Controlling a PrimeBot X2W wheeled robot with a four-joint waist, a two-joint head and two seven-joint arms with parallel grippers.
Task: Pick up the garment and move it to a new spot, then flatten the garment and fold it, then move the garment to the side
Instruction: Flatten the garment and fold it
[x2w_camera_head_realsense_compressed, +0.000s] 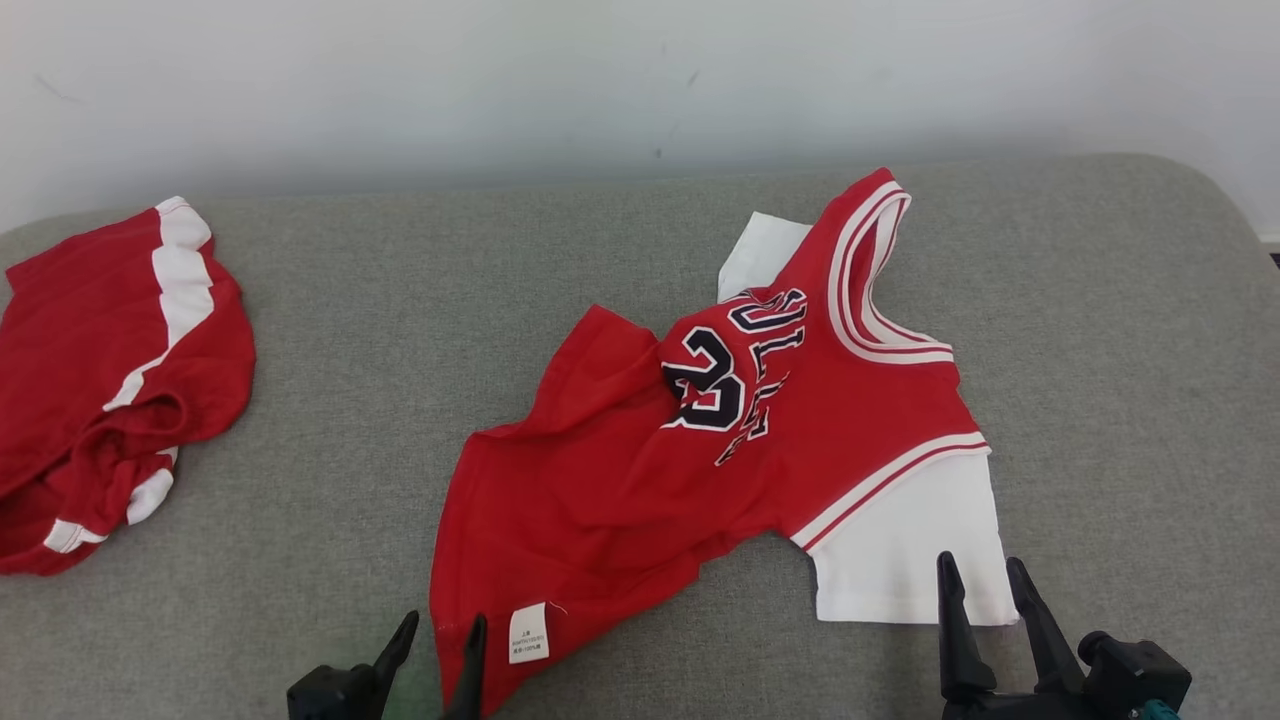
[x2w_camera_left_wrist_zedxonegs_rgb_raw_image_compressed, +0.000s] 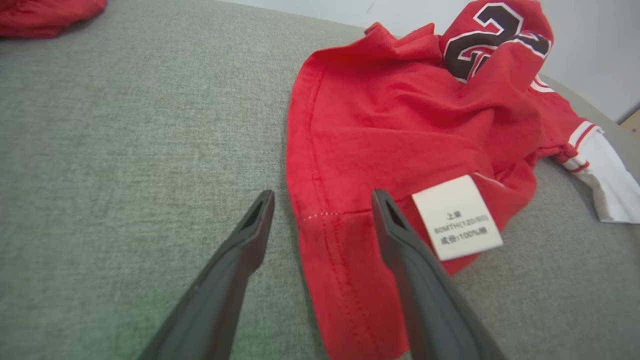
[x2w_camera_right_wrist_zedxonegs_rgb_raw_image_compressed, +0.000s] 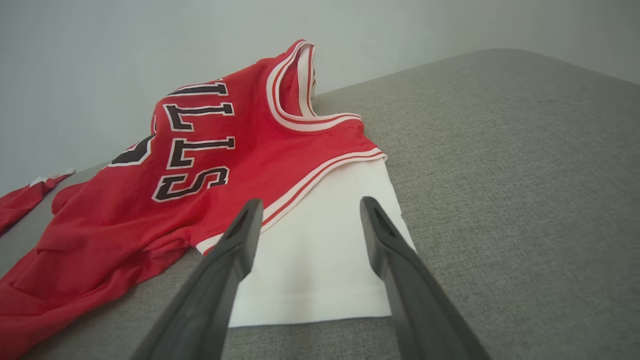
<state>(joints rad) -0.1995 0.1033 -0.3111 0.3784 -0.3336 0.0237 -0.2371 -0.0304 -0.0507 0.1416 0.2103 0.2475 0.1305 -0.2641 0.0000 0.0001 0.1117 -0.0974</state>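
Note:
The garment (x2w_camera_head_realsense_compressed: 640, 450) is a small red jersey with white sleeves and dark lettering, lying crumpled on the grey cushion, its hem toward me. A white care label (x2w_camera_head_realsense_compressed: 528, 632) sits on the near hem. My left gripper (x2w_camera_head_realsense_compressed: 440, 635) stands open at the hem's left corner, with the hem edge (x2w_camera_left_wrist_zedxonegs_rgb_raw_image_compressed: 325, 235) between its fingers and not pinched. My right gripper (x2w_camera_head_realsense_compressed: 985, 575) is open over the near edge of the white sleeve (x2w_camera_right_wrist_zedxonegs_rgb_raw_image_compressed: 320, 250). The jersey's neckline (x2w_camera_right_wrist_zedxonegs_rgb_raw_image_compressed: 295, 85) stands raised at the far side.
A second red garment with white stripes (x2w_camera_head_realsense_compressed: 110, 370) lies bunched at the cushion's far left. The grey cushion (x2w_camera_head_realsense_compressed: 350, 330) ends at a pale wall (x2w_camera_head_realsense_compressed: 600, 80) behind. Bare cushion lies between the two garments and to the jersey's right (x2w_camera_head_realsense_compressed: 1130, 380).

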